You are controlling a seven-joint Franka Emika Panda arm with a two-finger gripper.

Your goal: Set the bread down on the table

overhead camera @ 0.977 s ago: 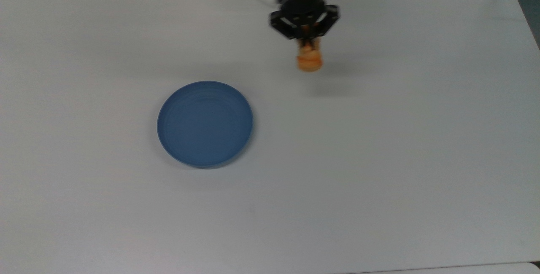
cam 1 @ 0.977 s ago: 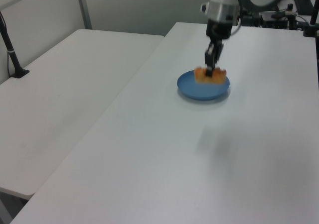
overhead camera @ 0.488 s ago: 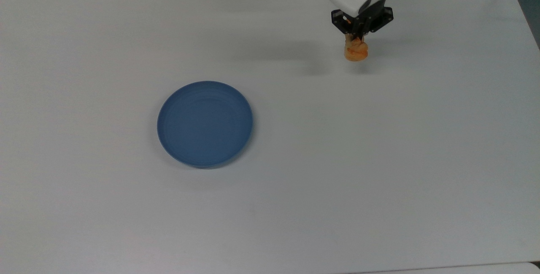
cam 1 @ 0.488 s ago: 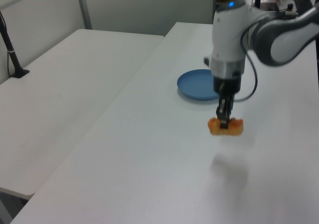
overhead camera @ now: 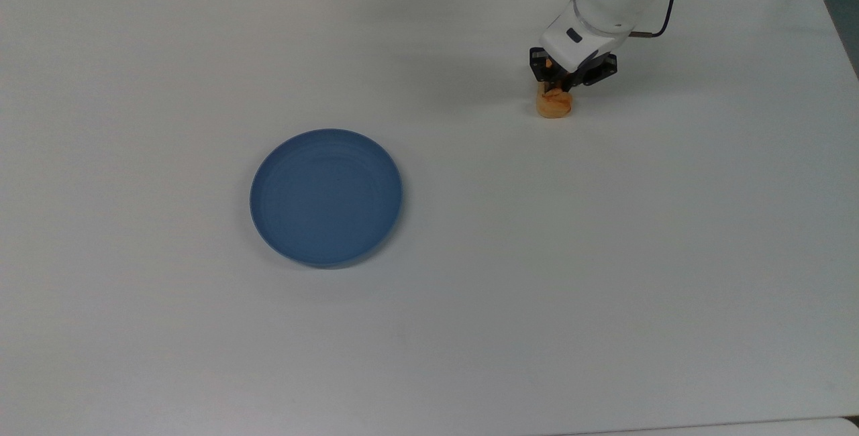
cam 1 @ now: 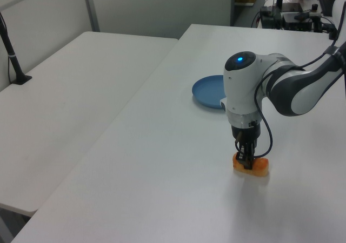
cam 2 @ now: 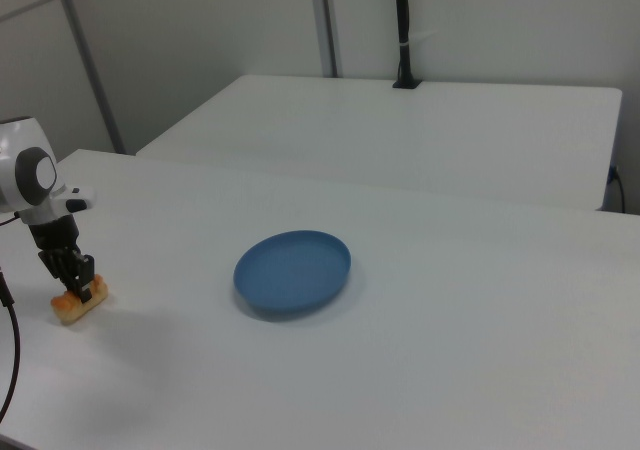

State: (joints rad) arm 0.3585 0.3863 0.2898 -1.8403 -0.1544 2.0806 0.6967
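Jaws pinch the bread (overhead camera: 554, 104) (cam 1: 253, 167) (cam 2: 78, 305), seemingly flat on the table (overhead camera: 604, 255).

The bread (overhead camera: 553, 104) lies on the table (overhead camera: 604, 255), far to the top view's right of the plate (overhead camera: 326, 197) and further back. The gripper (overhead camera: 558, 87) stands directly over the bread, touching it.

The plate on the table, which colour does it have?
The plate is plain blue; the top view shows it best.
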